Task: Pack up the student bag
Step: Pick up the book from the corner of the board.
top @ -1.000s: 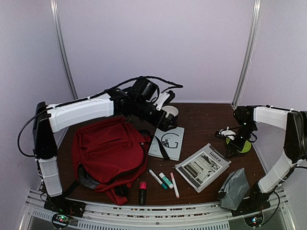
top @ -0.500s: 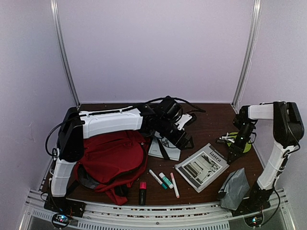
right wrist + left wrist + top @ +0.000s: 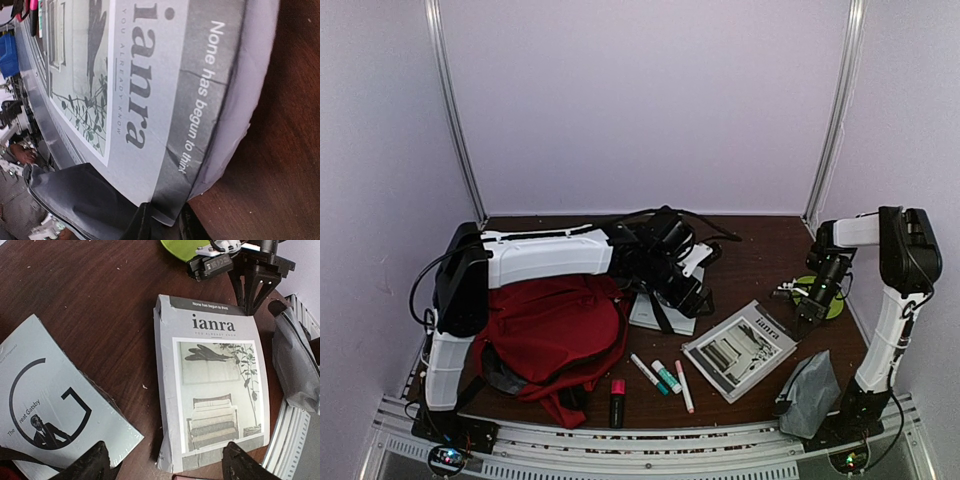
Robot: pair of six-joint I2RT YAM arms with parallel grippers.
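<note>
The student bag [image 3: 555, 325], a soft red backpack, lies at the left of the table. A grey "ianra" book [image 3: 740, 350] [image 3: 215, 385] lies right of centre. My right gripper [image 3: 807, 310] [image 3: 165, 222] is down at its far right corner, fingers pinched on that corner from both sides. My left gripper [image 3: 698, 298] [image 3: 167, 470] hangs open above the gap between the ianra book and the "Great Gatsby" book [image 3: 665, 312] [image 3: 45, 405], holding nothing. In the left wrist view the right gripper [image 3: 250, 295] stands at the ianra book's top edge.
Three markers [image 3: 666, 377] and a pink highlighter [image 3: 617, 400] lie near the front edge. A grey pouch [image 3: 808, 395] [image 3: 295, 365] stands at the front right. A green disc [image 3: 832, 303] sits behind the right gripper. The Gatsby book rests against the bag.
My left arm swung right and down from the back, now above the two books. My right gripper dropped onto the ianra book's corner and its jaws came together on it.
</note>
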